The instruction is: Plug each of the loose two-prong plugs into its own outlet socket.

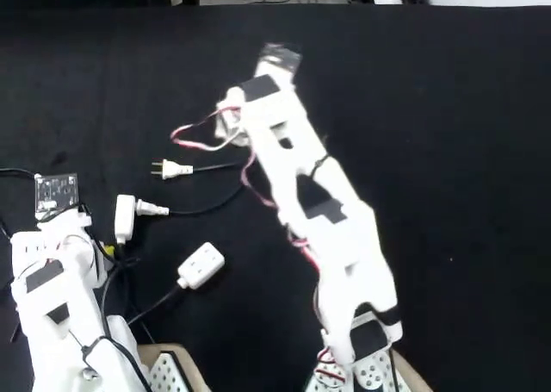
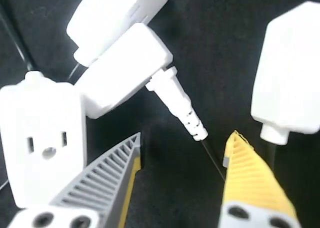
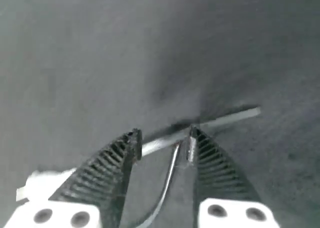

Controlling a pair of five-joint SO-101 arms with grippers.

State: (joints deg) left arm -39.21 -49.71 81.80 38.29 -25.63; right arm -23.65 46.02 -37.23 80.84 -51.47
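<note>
Closest in, my left gripper (image 2: 186, 137) is spread wide, its tips either side of the thin cord (image 2: 214, 160) just past a white plug (image 2: 122, 70). That plug butts against a socket block (image 2: 115, 12) and looks pushed home, though I can't see its prongs to be sure. Beside it an empty socket block (image 2: 42, 143) faces up with bare slots, and another white block (image 2: 287, 72) lies just past the yellow finger.

Further out, my right gripper (image 3: 162, 138) hangs low over the black table (image 1: 448, 151), fingers apart, with a second cord (image 3: 225, 119) running between the tips, not yet pinched.

Farther off, the loose plug (image 1: 175, 169) lies flat with its prongs bare, well apart from any socket.

My reading is that one plug is probably done and one is left. It needs picking up, turning toward a free socket and pressing in.
</note>
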